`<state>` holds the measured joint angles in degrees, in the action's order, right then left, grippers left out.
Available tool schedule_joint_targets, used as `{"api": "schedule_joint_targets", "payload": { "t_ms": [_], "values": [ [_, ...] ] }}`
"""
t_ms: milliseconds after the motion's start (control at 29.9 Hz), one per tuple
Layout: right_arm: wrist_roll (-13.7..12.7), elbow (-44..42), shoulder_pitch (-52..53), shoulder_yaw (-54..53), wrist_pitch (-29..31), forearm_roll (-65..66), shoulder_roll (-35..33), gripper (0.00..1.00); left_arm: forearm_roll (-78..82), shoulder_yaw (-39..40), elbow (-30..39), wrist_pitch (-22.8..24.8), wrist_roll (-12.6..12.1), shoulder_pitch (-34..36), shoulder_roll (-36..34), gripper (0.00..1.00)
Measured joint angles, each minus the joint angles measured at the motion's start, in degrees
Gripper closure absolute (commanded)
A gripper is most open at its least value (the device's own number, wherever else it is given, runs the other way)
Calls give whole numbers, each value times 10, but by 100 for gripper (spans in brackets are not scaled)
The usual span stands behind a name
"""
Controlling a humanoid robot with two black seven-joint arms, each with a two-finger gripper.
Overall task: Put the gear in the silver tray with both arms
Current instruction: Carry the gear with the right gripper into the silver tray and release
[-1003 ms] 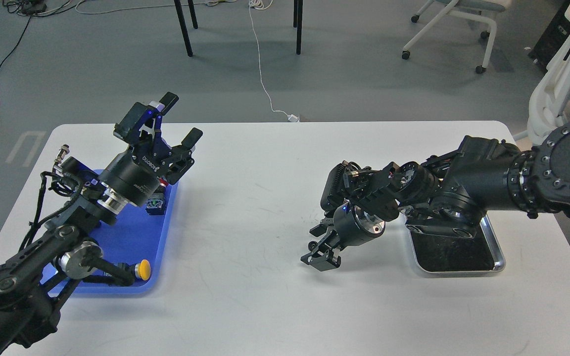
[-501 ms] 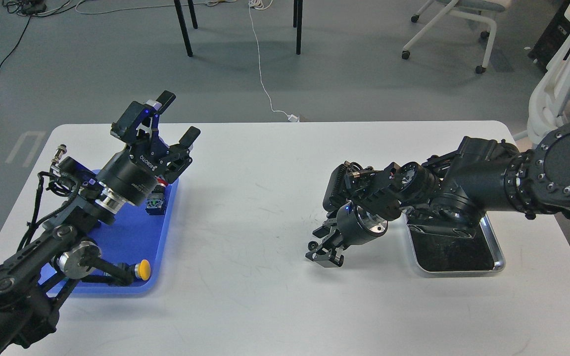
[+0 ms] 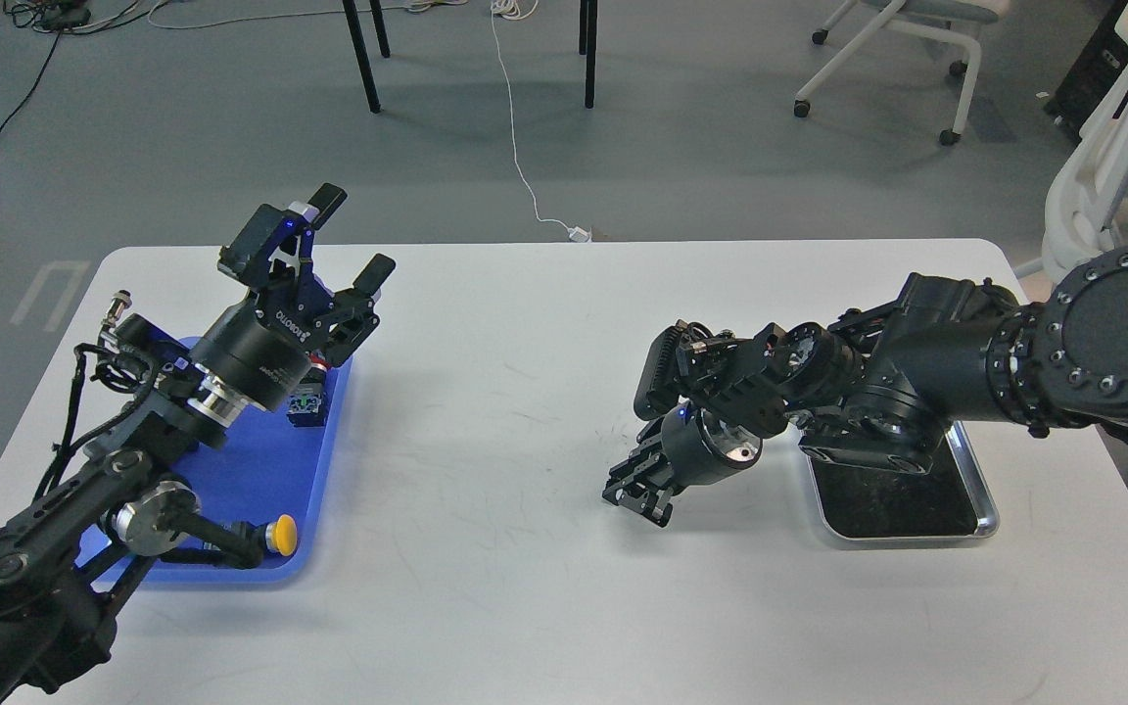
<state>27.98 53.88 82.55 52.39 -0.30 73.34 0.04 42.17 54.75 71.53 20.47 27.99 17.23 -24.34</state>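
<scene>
The silver tray (image 3: 983, 488) lies at the table's right side, its far end covered by my right arm. My right gripper (image 3: 636, 493) hangs low over the table to the left of the tray, pointing down-left. It is dark and its fingers cannot be told apart. No gear shows in it or on the table. My left gripper (image 3: 352, 237) is open and empty, raised above the far right corner of the blue tray (image 3: 260, 470).
The blue tray holds a yellow-capped button (image 3: 281, 534) and a small blue-green part (image 3: 307, 403) under my left wrist. Chairs and cables stand on the floor beyond the table's far edge.
My right gripper has lowered slightly; a small toothed part seen at its tip earlier no longer shows. My left gripper has not moved.
</scene>
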Motion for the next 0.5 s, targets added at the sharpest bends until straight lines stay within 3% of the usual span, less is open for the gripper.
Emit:
{"api": "schedule_joint_targets", "payload": {
  "t_ms": [234,501],
  "values": [
    [0,7,25,-3,0,-1,-20,83,-1,0,-1,1,0,0,0,2],
    [0,57,80,-15,-2,0,-148,82,-1,-1,0,0,0,0,4,2]
  ]
}}
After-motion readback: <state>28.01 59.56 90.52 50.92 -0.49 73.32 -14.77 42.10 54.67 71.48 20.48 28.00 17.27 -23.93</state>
